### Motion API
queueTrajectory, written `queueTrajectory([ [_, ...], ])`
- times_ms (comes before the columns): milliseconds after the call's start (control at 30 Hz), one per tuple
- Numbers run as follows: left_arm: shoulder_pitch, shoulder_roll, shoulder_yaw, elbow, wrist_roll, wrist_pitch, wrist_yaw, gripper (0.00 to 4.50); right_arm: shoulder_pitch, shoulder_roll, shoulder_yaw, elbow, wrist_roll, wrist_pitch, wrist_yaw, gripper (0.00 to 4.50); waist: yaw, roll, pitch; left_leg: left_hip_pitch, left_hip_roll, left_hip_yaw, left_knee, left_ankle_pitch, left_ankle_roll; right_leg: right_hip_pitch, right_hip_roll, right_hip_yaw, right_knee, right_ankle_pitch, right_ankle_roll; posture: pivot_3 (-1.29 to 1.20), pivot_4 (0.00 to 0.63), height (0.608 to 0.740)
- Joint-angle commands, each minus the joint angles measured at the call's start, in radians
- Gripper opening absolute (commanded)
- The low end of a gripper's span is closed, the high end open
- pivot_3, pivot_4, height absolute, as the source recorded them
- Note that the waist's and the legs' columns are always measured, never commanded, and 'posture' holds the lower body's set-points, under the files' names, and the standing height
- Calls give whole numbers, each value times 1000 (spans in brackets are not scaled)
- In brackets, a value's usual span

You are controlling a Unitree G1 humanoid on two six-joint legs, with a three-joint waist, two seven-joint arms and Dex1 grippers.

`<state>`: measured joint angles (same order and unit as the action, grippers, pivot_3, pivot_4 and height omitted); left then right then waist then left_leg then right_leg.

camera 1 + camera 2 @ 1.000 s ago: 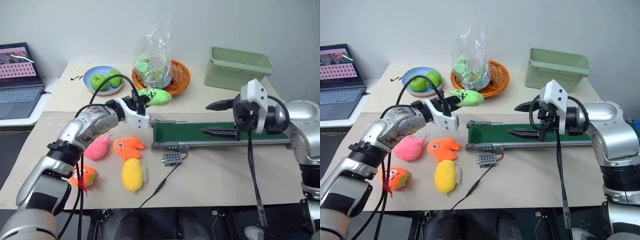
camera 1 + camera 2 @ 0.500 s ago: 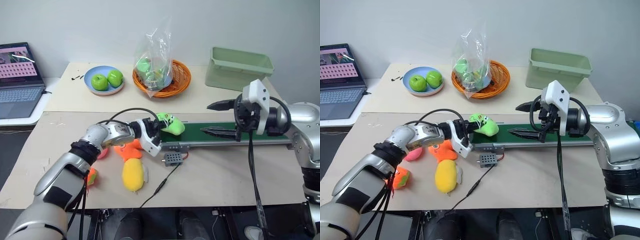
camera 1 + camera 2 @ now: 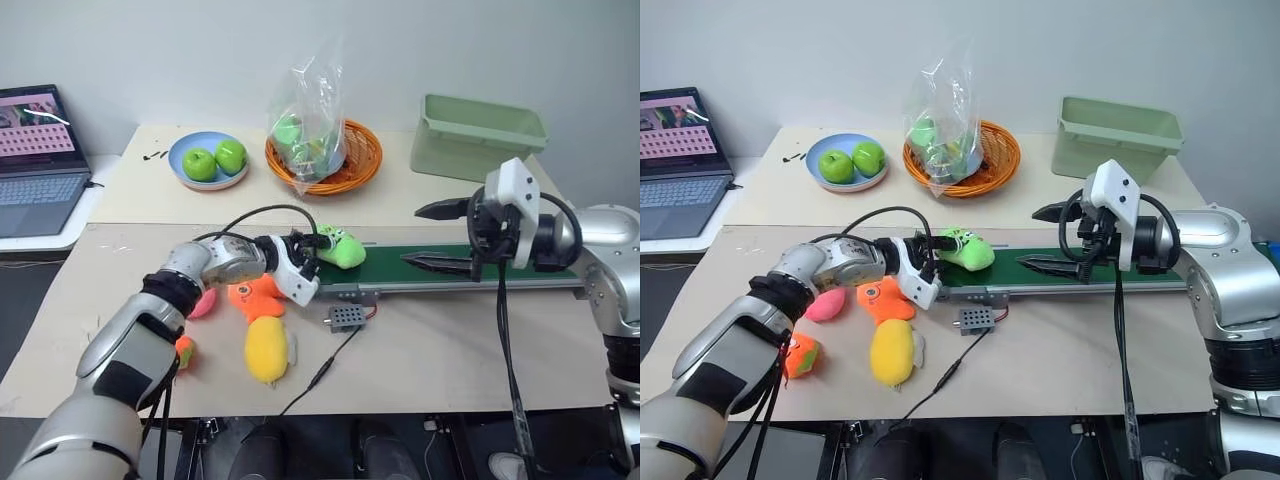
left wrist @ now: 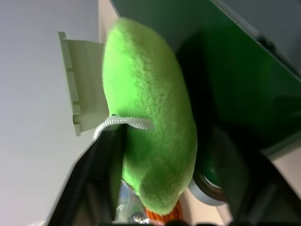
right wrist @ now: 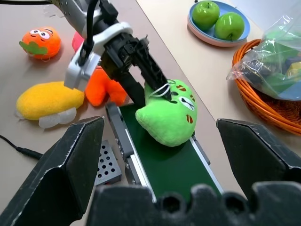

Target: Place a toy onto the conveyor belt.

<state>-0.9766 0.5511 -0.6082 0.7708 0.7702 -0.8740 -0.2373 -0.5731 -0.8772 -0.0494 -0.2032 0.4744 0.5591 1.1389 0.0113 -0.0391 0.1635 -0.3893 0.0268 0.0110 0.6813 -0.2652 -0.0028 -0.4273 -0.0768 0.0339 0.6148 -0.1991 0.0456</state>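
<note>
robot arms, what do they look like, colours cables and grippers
Both arms have glossy silver shells with black bands at the joints. The left gripper has two slim black fingers on a white wrist bracket, and a black cable loops from that wrist back along the forearm. The right gripper has the same black fingers below a boxy white housing, with a black cable hanging down from it.

No text, label or number can be read on anything here.
</note>
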Motion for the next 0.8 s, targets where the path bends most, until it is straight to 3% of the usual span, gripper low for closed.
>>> queueTrajectory([
  [33, 36, -3, 75, -107, -247, 28, -190, 4417, -32, -25, -13, 0, -1, -22, 19, 4500, 0, 0, 0, 0, 0, 0, 0, 0, 0, 0, 0, 0, 0, 0, 0, 0, 150, 740],
  [100, 57, -10, 103, -154, -341, 81, -283, 4417, -35, -29, -11, 6, -3, -23, 29, 4500, -1, 0, 0, 0, 0, 0, 0, 0, 0, 0, 0, 0, 0, 0, 0, 0, 150, 740],
  [233, 149, -26, 215, -398, -750, 496, -599, 4417, -56, -57, 13, 43, -33, -44, 69, 4500, -3, 1, 0, 0, 0, 0, 1, 0, 0, 0, 0, 0, 1, 0, 0, 0, 150, 740],
  [367, 219, 13, 307, -571, -972, 847, -760, 4417, -73, -84, 38, 89, -67, -75, 108, 4500, -10, 1, 0, 0, 1, -1, 2, 0, 0, 0, 1, 0, 2, 0, 0, 0, 150, 740],
  [667, 321, 169, 565, -695, -1259, 1277, -885, 4417, -146, -95, 65, 165, -89, -104, 190, 4500, -33, 2, 1, 1, 1, -1, 3, 0, 1, 0, 2, 1, 2, 0, 0, 0, 150, 740],
  [800, 435, 252, 713, -808, -1344, 1393, -852, 4417, -167, -86, 41, 173, -57, -83, 207, 4500, -32, 3, 1, 1, 2, -1, 3, -1, 1, 0, 2, 1, 2, 0, 0, 0, 150, 740],
])
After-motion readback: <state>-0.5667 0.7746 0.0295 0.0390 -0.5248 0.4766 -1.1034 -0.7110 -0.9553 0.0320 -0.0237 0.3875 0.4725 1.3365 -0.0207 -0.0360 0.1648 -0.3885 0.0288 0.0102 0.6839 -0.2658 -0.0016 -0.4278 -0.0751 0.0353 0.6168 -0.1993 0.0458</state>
